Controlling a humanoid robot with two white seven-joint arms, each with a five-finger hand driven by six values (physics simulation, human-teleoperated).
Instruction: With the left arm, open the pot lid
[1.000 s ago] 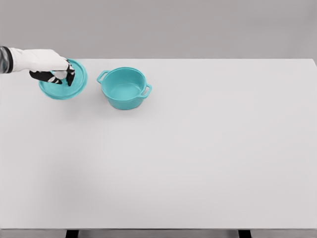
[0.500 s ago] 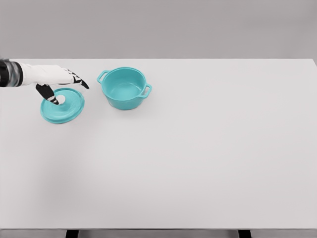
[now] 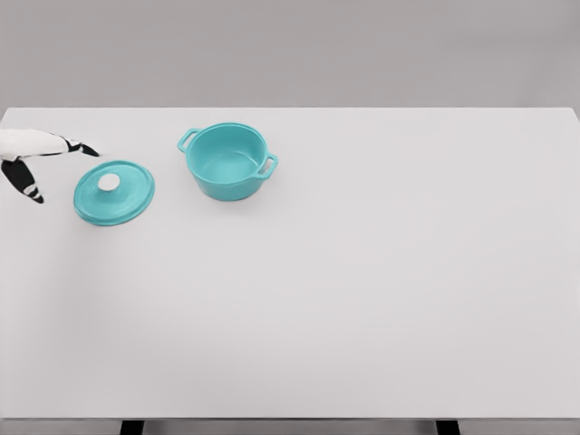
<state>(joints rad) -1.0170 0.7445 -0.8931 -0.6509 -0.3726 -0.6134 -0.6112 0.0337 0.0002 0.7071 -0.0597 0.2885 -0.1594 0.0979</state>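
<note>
The lid [image 3: 113,192] lies flat on the bench [image 3: 381,290], knob up, just left of the open pot [image 3: 227,161], and the left hand [image 3: 32,156], fingers spread and empty, hangs at the picture's left edge, apart from the lid, which lies to its right.

head cam | high, looking fwd-down | table [image 3: 381,299] spans frame, far edge seen | single view

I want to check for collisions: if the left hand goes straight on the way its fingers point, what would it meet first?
The left hand points right, along the table's far side. That line seems to reach the lid first, with the pot beyond, though depth is unclear.
</note>
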